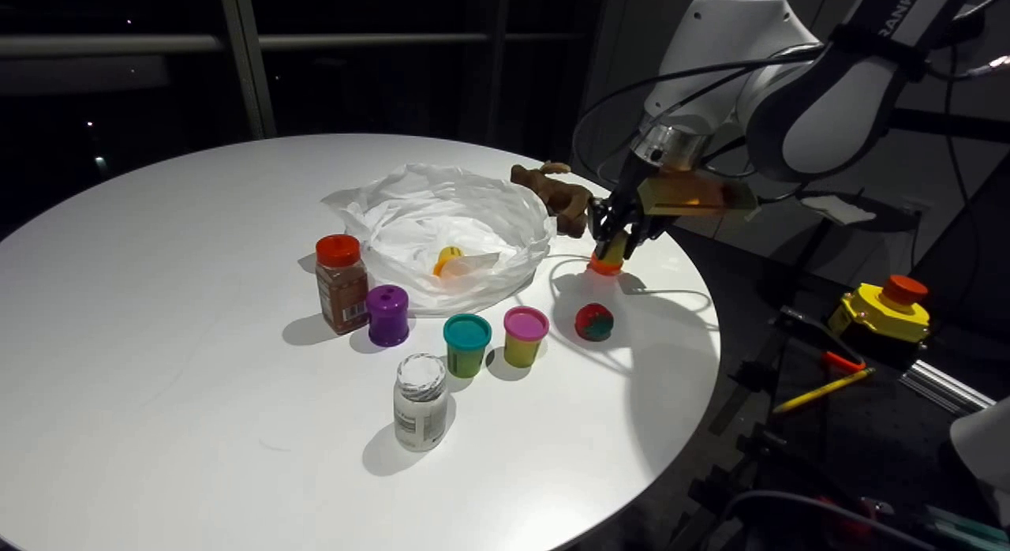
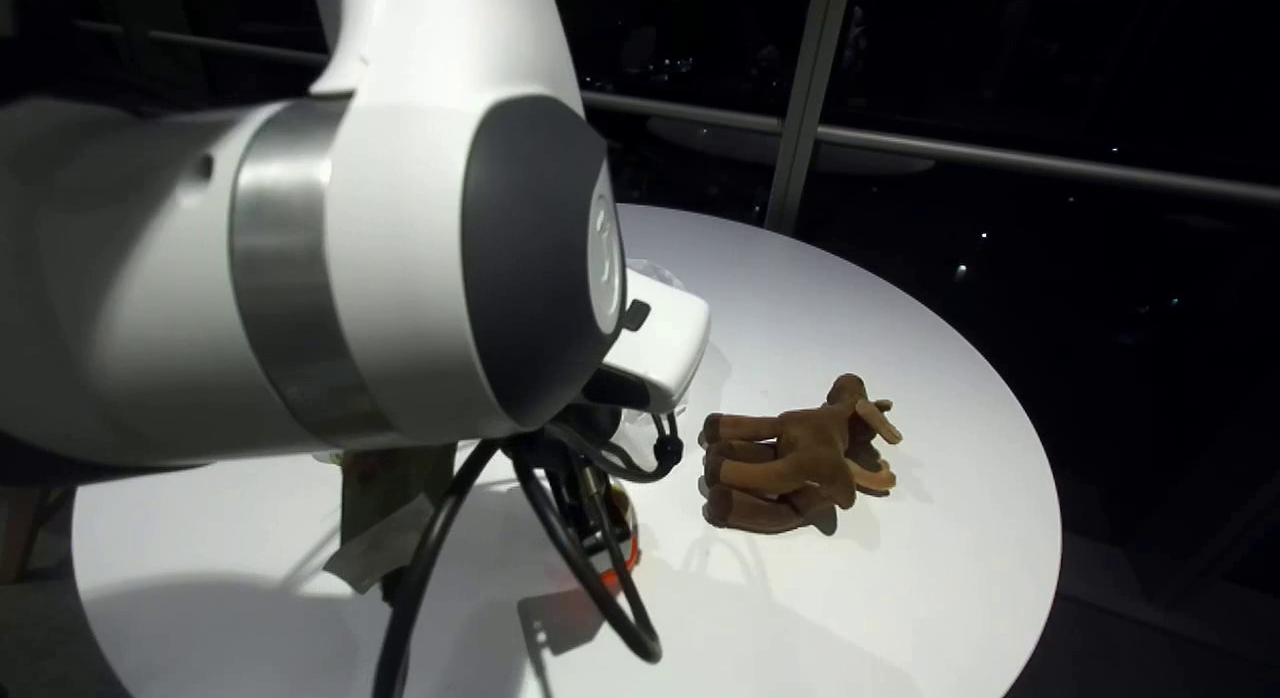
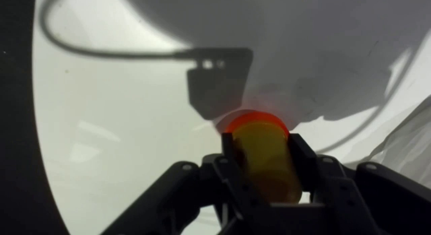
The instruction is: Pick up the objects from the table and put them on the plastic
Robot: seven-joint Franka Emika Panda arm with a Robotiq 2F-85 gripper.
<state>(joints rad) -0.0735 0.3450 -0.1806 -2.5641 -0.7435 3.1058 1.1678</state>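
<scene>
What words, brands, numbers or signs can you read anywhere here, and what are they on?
"RANKA": on the robot arm, in an exterior view.
Round badge on the robot arm: emblem, not clear enough to read.
Red-lidded jar: label print, too small to read.
White-capped bottle: label print, too blurred to read.
Nothing else I can read.

Bag (image 1: 505, 211) on table (image 1: 197, 425) in an exterior view, object (image 1: 447, 259) inside, jar (image 1: 342, 286) front-left of bag, shaker (image 1: 388, 318) just right of jar, two cups (image 1: 467, 350) farther right, bottle (image 1: 420, 413) front-left of them, strawberry (image 1: 594, 322) to their right, toy (image 1: 556, 196) back-right of bag, third cup (image 1: 607, 262) in gripper (image 1: 617, 248) behind strawberry
</scene>
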